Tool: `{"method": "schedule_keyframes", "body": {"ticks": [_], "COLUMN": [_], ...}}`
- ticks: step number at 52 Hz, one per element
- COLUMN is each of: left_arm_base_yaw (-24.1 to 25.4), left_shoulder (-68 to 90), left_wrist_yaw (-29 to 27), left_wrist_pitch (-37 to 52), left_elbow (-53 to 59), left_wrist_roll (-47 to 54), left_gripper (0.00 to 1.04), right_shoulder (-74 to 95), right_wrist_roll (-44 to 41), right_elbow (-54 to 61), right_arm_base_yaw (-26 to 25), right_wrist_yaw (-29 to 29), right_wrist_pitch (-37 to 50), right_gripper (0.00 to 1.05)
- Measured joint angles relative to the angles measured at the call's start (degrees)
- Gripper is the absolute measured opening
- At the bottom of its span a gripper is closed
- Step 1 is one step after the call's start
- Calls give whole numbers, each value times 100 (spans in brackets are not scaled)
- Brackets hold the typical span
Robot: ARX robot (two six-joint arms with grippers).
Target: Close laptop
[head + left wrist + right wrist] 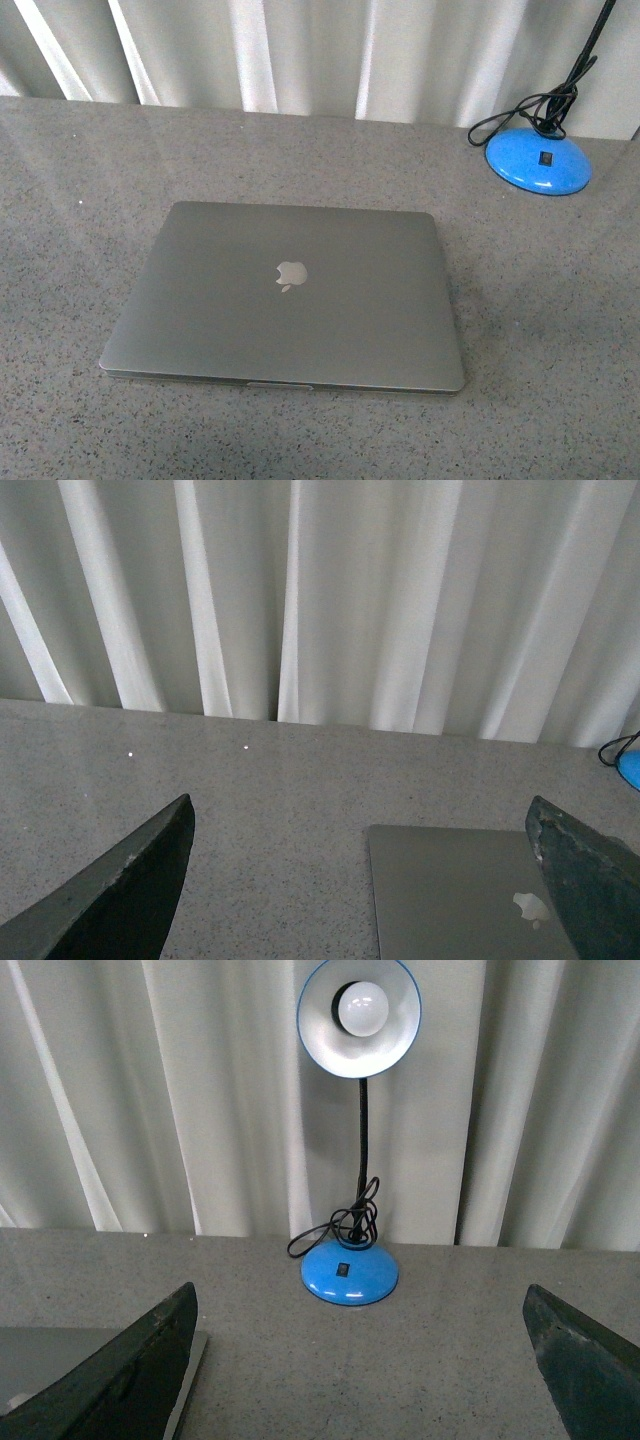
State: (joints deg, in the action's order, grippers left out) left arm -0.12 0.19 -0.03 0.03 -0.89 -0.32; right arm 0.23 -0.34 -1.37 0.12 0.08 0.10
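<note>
On table (90,170), closed laptop (290,300), uncropped

Neither arm shows in the front view. Left gripper (360,880): its two dark, wedge-shaped fingers (120,890) sit at opposite lower corners of the left wrist view, jaws spread wide, nothing between them, camera aimed level and forward. Right gripper (360,1360): same pose in its own wrist view, dark wedge-shaped fingers (110,1380) far apart at the lower corners, nothing gripped, wrist level and pointing forward.
</note>
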Motion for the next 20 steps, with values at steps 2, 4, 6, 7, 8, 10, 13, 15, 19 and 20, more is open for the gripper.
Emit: {"method": "schedule_keyframes", "body": {"ticks": [2,4,6,7,8,10,13,15,19,20], "left_arm_base_yaw": [0,0,0,0,0,0,0,0,0,0], "left_shoulder": [0,0,0,0,0,0,0,0,0,0], "left_wrist_yaw": [0,0,0,0,0,0,0,0,0,0], "left_wrist_pitch": [0,0,0,0,0,0,0,0,0,0], "left_elbow": [0,0,0,0,0,0,0,0,0,0], "left_wrist_roll": [0,0,0,0,0,0,0,0,0,0], "left_gripper": [98,98,98,98,98,98,98,98,98,98], "right_shoulder": [0,0,0,0,0,0,0,0,0,0], "right_wrist_roll": [0,0,0,0,0,0,0,0,0,0], "right_elbow": [0,0,0,0,0,0,0,0,0,0], "right_arm_base_yaw": [0,-2,-2,-2,-2,0,-2,-2,-2,-2], "right_wrist_yaw": [0,0,0,0,0,0,0,0,-2,0], "right_wrist_pitch": [0,0,0,0,0,0,0,0,0,0], "right_gripper": [95,95,95,95,95,95,95,95,95,95]}}
